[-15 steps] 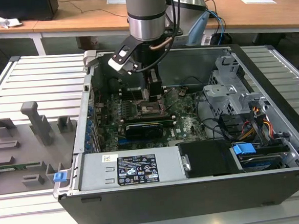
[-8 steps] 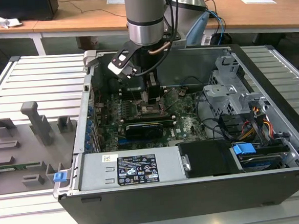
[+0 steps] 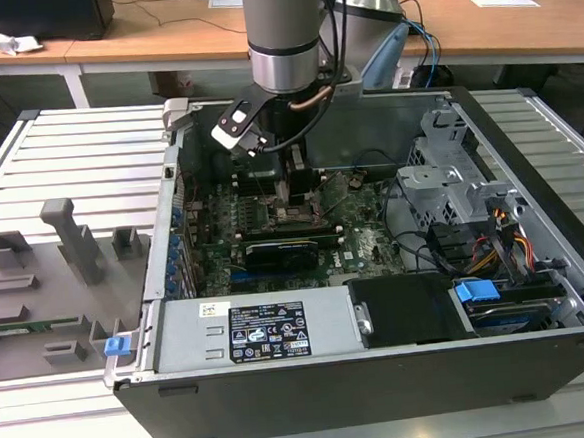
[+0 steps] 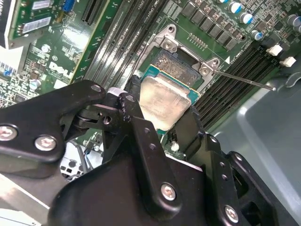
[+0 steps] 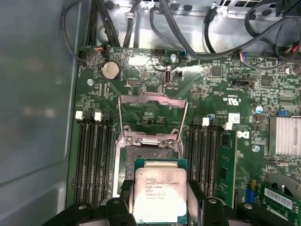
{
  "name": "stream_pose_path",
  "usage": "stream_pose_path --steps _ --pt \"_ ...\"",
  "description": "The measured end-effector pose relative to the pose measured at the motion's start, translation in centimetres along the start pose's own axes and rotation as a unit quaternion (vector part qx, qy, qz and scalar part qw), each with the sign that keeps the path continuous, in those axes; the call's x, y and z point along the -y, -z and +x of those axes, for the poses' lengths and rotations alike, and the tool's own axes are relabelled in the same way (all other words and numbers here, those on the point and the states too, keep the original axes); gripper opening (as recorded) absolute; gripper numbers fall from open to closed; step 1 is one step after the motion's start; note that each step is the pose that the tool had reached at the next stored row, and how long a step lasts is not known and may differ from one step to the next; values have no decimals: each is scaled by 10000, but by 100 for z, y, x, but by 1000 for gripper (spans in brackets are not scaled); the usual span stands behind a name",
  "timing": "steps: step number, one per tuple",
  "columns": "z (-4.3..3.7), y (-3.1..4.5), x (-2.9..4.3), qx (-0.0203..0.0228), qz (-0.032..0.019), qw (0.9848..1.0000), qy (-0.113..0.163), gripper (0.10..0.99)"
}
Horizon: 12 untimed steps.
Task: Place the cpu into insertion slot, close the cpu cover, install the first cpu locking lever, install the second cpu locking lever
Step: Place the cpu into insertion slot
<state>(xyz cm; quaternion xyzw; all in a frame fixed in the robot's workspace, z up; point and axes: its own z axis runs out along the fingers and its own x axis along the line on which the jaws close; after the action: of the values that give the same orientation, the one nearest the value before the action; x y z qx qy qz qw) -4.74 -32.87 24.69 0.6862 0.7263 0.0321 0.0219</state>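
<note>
Slatted metal bench (image 3: 76, 144) is used as the work surface, with wooden desks behind it. Toward the exterior view's left of the insertion slot (image 5: 141, 153), a grey fixture tray (image 3: 36, 287) is laid on the slats outside the open computer case (image 3: 283, 380). Over the slot the gripper (image 3: 295, 194) is positioned inside the case. The cpu (image 5: 160, 193) is pinched by two opposite edges between its dark fingers (image 5: 123, 189), just above the slot and partly over it, and is judged not yet seated. At the slot's edge farthest from the chip, the cpu cover (image 5: 153, 99) is stood open. Toward the exterior view's right of the slot a steel drive cage (image 3: 449, 168) is seen. The chip is judged light, stiff and flat, yet fragile underneath. It is best held level by its edges alone and never pressed.
</note>
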Motion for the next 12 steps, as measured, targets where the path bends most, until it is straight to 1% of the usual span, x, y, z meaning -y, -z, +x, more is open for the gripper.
stream_pose_path --steps 8,11,12 --pt "18 -153 10 1 0 10000 -9 537" --pt "24 -198 14 10 -1 9999 -123 537" --pt "26 -207 14 10 -1 9999 -124 537"
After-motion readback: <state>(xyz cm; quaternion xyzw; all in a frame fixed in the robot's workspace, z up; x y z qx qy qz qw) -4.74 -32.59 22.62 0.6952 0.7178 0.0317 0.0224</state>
